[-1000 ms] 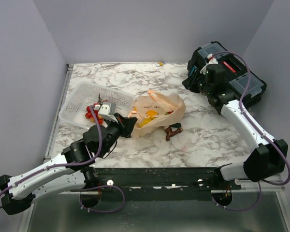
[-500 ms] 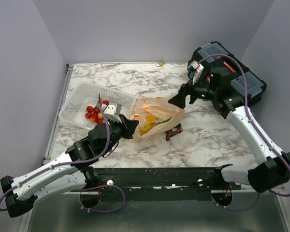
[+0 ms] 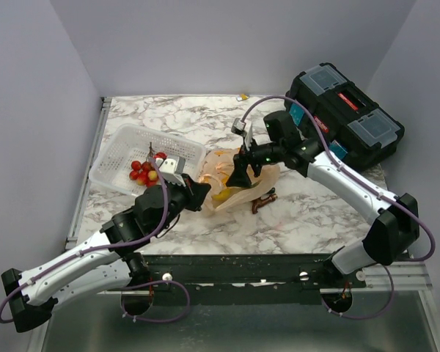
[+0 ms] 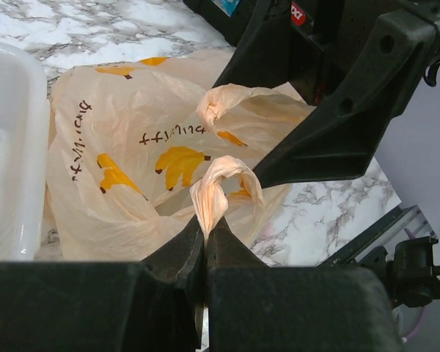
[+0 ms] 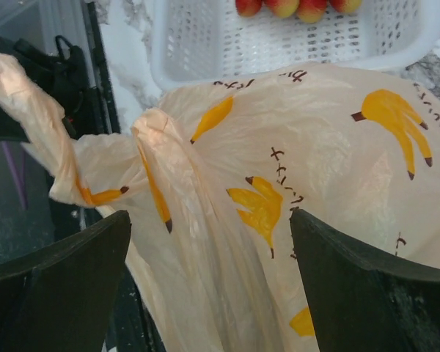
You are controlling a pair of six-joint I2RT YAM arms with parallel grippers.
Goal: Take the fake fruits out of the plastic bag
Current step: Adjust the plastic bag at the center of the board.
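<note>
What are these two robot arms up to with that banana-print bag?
The left gripper is pinching one loop handle of the plastic bag, holding it up. The right gripper hangs open over the bag. Yellow fake fruits show inside it; none is out yet.

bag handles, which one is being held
The loop handle nearest the left wrist camera, its twisted end pinched in the shut left gripper. The other handle stands free behind it.
</note>
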